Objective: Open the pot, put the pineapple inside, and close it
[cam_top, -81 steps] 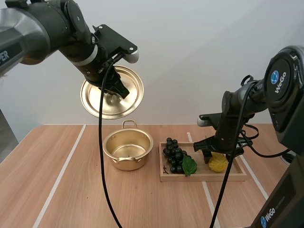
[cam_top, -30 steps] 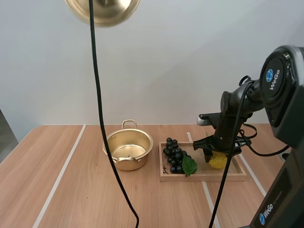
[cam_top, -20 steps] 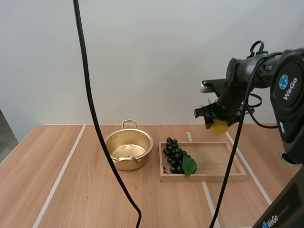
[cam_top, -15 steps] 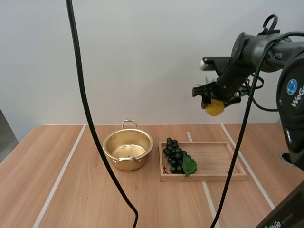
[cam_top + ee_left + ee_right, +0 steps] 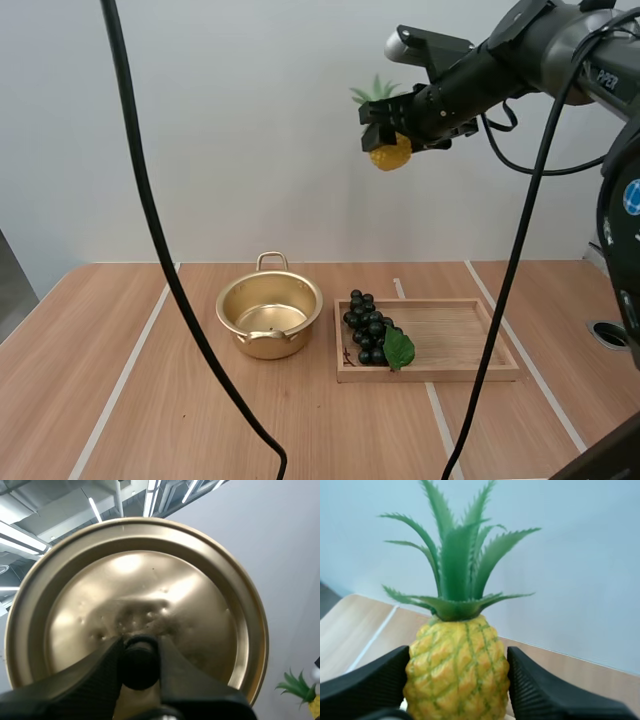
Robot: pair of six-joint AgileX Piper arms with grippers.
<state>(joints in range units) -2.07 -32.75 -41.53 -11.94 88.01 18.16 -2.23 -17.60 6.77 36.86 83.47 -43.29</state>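
Now the right hand (image 5: pixel 398 130) pinches the pineapple (image 5: pixel 390 154) high up, right of the open pot (image 5: pixel 270 315) on the surface (image 5: pixel 150 400). Best to carry it left, centre it over the rim, lower gently and only then release. Meanwhile the left hand (image 5: pixel 140 656) grips the lid (image 5: pixel 200 605) by its knob.

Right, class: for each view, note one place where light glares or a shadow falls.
Left wrist view: bright glare patches on the golden lid. Right wrist view: pineapple evenly lit, no glare. High view: pot gleams inside, soft shadow beneath it on the table.
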